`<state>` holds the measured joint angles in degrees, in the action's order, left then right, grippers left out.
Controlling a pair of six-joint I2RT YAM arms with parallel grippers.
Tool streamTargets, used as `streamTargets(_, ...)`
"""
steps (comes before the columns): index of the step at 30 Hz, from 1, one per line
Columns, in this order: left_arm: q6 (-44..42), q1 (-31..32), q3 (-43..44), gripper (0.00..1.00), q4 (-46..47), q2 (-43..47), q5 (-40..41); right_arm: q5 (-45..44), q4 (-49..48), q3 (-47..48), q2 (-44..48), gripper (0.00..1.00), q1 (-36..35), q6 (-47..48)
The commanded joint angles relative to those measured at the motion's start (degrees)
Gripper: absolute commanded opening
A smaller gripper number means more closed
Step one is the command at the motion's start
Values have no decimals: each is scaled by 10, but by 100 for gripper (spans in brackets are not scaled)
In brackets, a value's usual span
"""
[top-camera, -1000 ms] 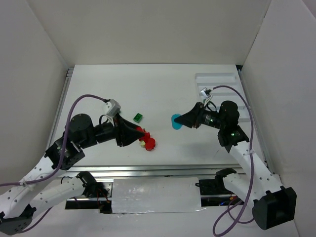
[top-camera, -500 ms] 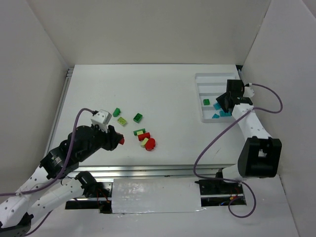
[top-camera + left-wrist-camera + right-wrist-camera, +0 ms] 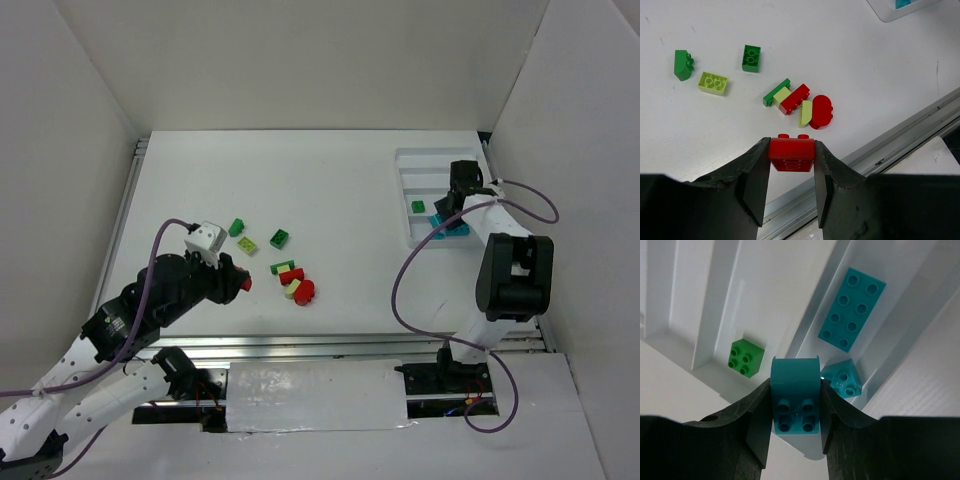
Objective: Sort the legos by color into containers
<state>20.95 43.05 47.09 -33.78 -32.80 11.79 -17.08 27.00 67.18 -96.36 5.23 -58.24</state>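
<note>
You have bright, even light from above. The white surface (image 3: 330,190) shows only soft, small shadows beside the legos (image 3: 795,100). Your wrist pictures are sharp on them, but the near jaws look very dark and a bit blurry.

You're in a lab test cell: plain white walls (image 3: 300,60) box in a white counter (image 3: 340,190) edged with aluminium rails (image 3: 330,345).

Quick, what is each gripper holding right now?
Left gripper: closed, holding a red lego.
Right gripper: closed, holding a cyan lego.
</note>
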Motion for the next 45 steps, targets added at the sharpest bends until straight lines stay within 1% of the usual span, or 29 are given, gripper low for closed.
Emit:
streamTargets(1,-13,-2,5,0,30,-1,-8,22,-56,-20,4,7,0,-19)
streamTargets(5,-14,-2,5,0,30,-8,-17,32,-60,-11,-16,10,-7,-12)
streamTargets(8,-14,-3,5,0,30,-9,-14,32,-61,-16,-15,14,-14,-8)
streamTargets(11,-13,-6,6,0,30,-8,-14,30,-78,-44,4,42,-19,-10)
streamTargets(12,-13,-7,6,0,31,-8,-15,29,-79,-47,9,59,-20,-10)
streamTargets(13,-13,-7,5,0,31,-7,-16,30,-82,-49,16,61,-21,-8)
streamTargets(16,-12,-8,5,0,34,-6,-19,27,-71,-43,21,71,-22,-5)
streamTargets(19,-12,-9,7,0,33,-7,-19,28,-60,-35,22,74,-22,-2)
streamTargets(23,0,-10,8,0,37,-2,-23,35,-73,-49,75,76,-40,22)
streamTargets(24,5,-11,9,0,45,2,-28,55,-82,-60,90,76,-49,31)
streamTargets(26,21,-12,12,0,58,7,-43,93,-133,-75,145,78,-80,98)
streamTargets(27,29,-12,19,0,73,7,-64,180,-160,-95,162,80,-107,130)
streamTargets(28,40,-12,24,0,84,8,-79,240,-208,-103,193,81,-123,201)
streamTargets(29,60,-12,30,0,99,10,-98,366,-221,-111,205,82,-141,237)
streamTargets(30,72,-12,35,1,133,9,-139,430,-227,-112,214,82,-175,260)
streamTargets(31,93,-12,39,1,150,8,-163,498,-245,-115,229,83,-189,294)
streamTargets(32,102,-12,48,2,167,3,-185,569,-264,-135,237,85,-204,301)
streamTargets(33,114,-12,53,2,184,-1,-206,688,-297,-150,248,99,-219,299)
streamTargets(34,137,-12,57,2,215,-5,-250,722,-370,-166,279,100,-258,272)
streamTargets(35,148,-12,63,2,231,-16,-272,734,-411,-203,298,100,-282,250)
streamTargets(36,162,-12,64,2,247,-22,-292,732,-444,-216,316,100,-306,233)
streamTargets(37,189,-12,64,2,279,-32,-326,727,-490,-224,347,100,-355,212)
streamTargets(41,231,-12,65,1,323,-53,-354,715,-547,-246,398,100,-431,186)
streamTargets(42,234,-12,64,1,326,-56,-356,716,-559,-252,409,100,-439,170)
streamTargets(43,243,-13,62,0,332,-60,-363,713,-597,-257,412,100,-445,158)
streamTargets(45,256,-13,57,0,354,-65,-369,713,-622,-259,409,99,-460,136)
